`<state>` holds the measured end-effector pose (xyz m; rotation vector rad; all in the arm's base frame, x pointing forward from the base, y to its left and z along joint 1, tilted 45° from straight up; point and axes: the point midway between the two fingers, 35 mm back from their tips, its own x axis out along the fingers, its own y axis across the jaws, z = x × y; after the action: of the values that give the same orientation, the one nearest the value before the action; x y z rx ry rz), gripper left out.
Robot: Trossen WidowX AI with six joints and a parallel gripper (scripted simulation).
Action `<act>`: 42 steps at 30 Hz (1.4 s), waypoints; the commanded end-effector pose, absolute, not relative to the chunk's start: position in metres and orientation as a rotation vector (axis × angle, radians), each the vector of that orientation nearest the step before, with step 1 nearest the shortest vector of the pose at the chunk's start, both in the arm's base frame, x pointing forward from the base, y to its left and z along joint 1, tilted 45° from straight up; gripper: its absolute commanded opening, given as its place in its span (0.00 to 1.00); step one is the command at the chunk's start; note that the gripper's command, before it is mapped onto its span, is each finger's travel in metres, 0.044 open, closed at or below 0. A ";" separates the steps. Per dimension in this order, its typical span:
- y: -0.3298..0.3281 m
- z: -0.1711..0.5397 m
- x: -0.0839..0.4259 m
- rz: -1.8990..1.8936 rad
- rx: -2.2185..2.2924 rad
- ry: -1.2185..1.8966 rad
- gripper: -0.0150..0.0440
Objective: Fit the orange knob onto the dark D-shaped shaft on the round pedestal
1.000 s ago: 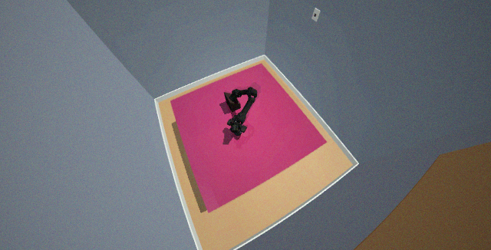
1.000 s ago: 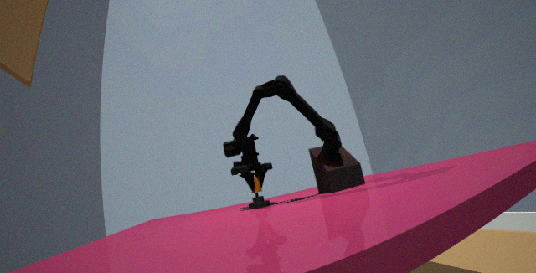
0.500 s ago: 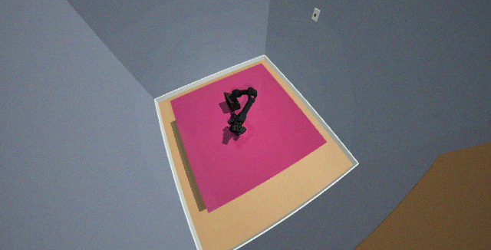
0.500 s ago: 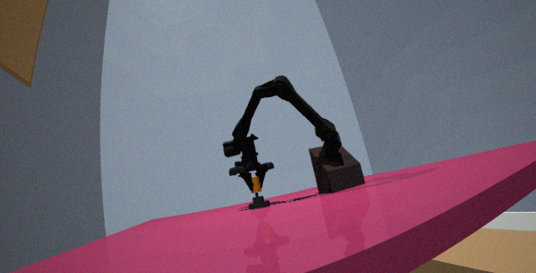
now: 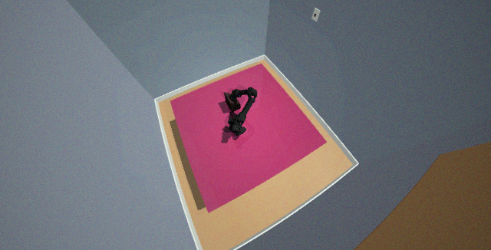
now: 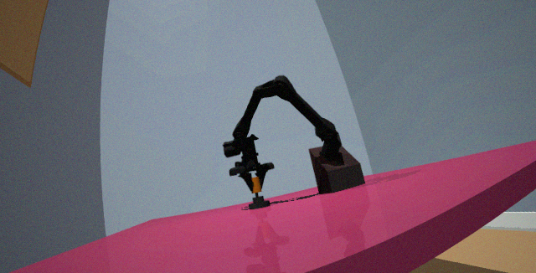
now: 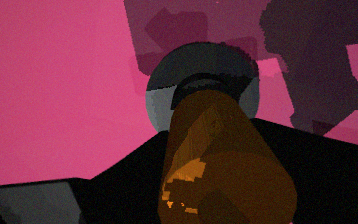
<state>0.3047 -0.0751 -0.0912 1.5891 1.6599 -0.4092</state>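
The orange knob [image 6: 256,184] [image 7: 225,145] is upright between the fingers of my gripper [image 6: 256,186], which is shut on it. The round pedestal [image 6: 259,203] [image 7: 200,57] stands on the pink table top, directly under the knob. In the exterior view a short dark piece of the shaft [image 6: 256,195] shows between the knob's lower end and the pedestal, so the knob is above the pedestal, not down on it. Whether the shaft's tip is inside the hole cannot be seen. The flat sides are hidden. In the top view the arm hides the knob and pedestal.
The arm's dark box-shaped base [image 5: 232,103] [image 6: 345,177] stands on the pink table top [image 5: 268,127] [image 6: 188,239], to the right of the pedestal in the exterior view. Shadows of the arm fall around the pedestal in the wrist view.
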 end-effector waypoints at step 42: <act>-0.078 -0.088 0.305 -0.603 1.744 1.661 0.25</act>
<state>0.3040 -0.0760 -0.0899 1.7463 1.6643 -0.6049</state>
